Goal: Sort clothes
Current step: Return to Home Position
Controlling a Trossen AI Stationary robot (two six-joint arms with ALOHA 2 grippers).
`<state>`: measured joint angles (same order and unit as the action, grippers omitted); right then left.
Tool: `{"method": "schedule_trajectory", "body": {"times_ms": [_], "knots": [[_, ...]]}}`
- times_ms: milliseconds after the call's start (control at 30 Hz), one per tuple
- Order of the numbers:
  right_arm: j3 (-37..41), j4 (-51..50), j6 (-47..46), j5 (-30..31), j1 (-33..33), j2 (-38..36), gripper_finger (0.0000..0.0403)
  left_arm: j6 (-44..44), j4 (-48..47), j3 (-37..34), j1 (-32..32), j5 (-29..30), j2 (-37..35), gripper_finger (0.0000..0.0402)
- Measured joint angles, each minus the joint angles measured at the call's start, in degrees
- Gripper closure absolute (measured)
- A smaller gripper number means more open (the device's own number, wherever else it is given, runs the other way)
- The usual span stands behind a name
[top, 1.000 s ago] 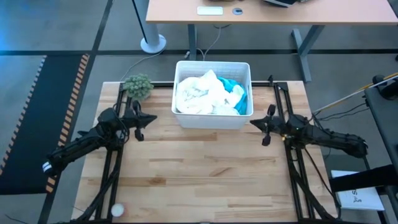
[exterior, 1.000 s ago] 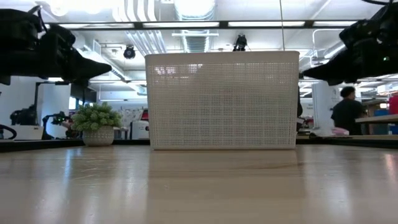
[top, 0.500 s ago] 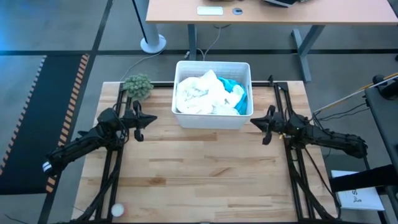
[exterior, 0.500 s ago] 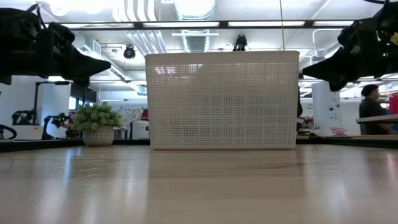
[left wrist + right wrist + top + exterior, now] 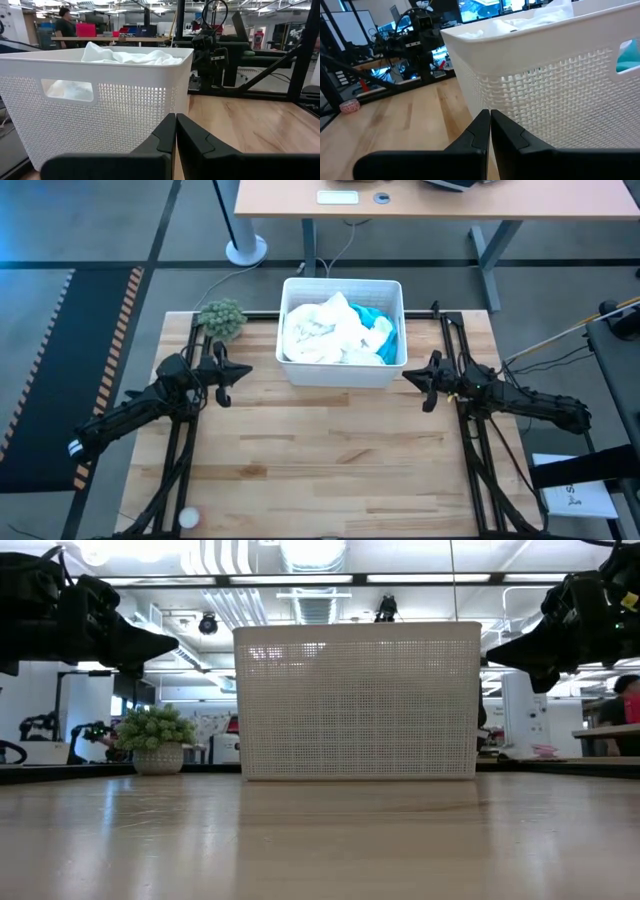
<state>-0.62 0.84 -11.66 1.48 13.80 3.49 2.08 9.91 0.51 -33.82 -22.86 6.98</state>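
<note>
Your left gripper (image 5: pixel 230 372) hovers by the tabletop's left edge, fingers pressed together on nothing, because the clothes (image 5: pixel 330 332) lie heaped in the white bin (image 5: pixel 340 374) at the far edge; your right gripper (image 5: pixel 418 378), likewise closed and empty, hangs by the right edge.

At upper centre of the high view the bin (image 5: pixel 343 373) is white, its walls a fine perforated grid. The clothes (image 5: pixel 322 332) in it are mostly white, with a teal-blue piece (image 5: pixel 380 328) at right, perhaps in two shades. The plant (image 5: pixel 222 318) is green, the table (image 5: pixel 320 460) pale planked wood, and the left gripper (image 5: pixel 243 371) and right gripper (image 5: pixel 408 377) black.
</note>
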Motion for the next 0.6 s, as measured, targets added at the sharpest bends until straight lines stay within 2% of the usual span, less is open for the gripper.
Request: {"method": "schedule_trajectory", "body": {"times_ms": [233, 600], "knots": [[0.0, 0.0, -0.3, 0.0, 0.0, 0.0, 0.0403, 0.0, 0.0, 0.0, 0.0, 2.4, 0.0, 0.0402], [0.0, 0.0, -0.2, 0.0, 0.0, 0.0, 0.0403, 0.2, 0.0, 0.0, 0.0, 2.6, 0.0, 0.0402]]}}
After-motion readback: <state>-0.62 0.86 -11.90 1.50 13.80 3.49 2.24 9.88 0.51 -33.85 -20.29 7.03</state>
